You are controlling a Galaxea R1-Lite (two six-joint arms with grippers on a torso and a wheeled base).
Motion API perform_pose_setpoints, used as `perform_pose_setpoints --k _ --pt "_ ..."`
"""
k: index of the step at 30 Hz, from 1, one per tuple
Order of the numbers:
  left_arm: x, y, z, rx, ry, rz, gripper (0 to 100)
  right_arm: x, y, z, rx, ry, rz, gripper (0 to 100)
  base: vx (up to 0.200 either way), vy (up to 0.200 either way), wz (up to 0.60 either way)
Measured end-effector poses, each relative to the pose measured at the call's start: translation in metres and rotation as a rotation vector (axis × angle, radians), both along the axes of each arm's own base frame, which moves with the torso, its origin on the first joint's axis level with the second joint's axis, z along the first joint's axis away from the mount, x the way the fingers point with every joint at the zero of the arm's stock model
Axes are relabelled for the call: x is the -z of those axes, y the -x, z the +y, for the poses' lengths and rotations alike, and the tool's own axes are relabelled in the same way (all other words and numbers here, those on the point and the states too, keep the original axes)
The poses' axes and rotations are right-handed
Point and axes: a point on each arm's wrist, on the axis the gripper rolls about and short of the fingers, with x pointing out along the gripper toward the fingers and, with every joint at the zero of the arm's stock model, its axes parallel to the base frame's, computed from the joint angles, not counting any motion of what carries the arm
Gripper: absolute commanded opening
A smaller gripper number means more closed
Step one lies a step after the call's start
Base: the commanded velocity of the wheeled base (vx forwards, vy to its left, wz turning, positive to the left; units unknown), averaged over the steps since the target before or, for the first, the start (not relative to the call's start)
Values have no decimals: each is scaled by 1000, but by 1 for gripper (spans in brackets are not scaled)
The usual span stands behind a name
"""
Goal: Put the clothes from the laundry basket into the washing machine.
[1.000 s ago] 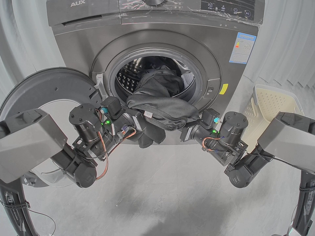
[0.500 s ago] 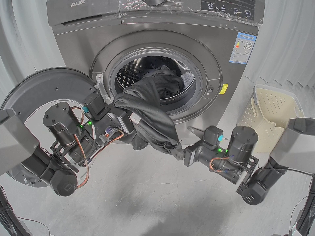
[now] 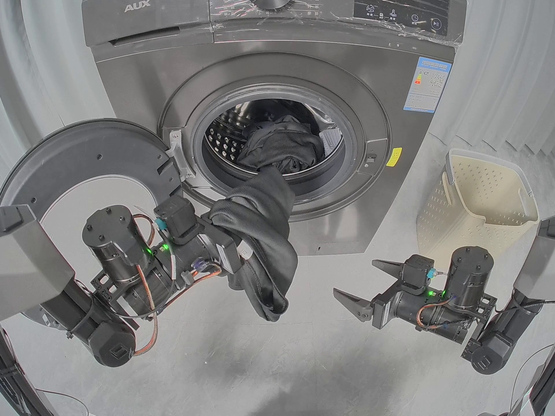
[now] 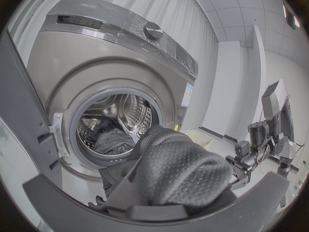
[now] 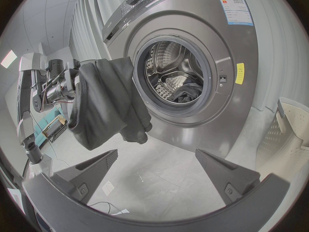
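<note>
Black perforated-fabric garment: wholly outside the drum of the grey front-loading washing machine, hanging in front of the opening, clamped in the left gripper. Right gripper: spread wide, holding nothing, near the cream perforated plastic laundry basket.

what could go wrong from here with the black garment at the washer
The black garment, held by the left gripper, hangs outside the drum opening; released here, it would likely fall to the floor.
The right gripper is open, low and apart from it, so the dangling end has no support and may catch on that opening.
</note>
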Motion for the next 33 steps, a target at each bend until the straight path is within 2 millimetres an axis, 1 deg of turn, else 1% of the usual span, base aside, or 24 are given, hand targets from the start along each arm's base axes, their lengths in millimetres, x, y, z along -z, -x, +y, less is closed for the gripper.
perform_pose_setpoints --k 5,8,22,33 --pt "11 -2 -3 4 -30 27 0 0 1 -5 11 4 4 100 200 0 0" --pt "15 -3 -4 5 -36 34 0 0 1 -5 13 3 4 100 200 0 0" --pt "21 -4 -7 9 -47 50 0 -1 3 -2 1 -1 -1 100 200 0 0" --pt "27 -3 -13 25 -59 65 0 -1 4 -1 -6 0 1 100 0 0 0"
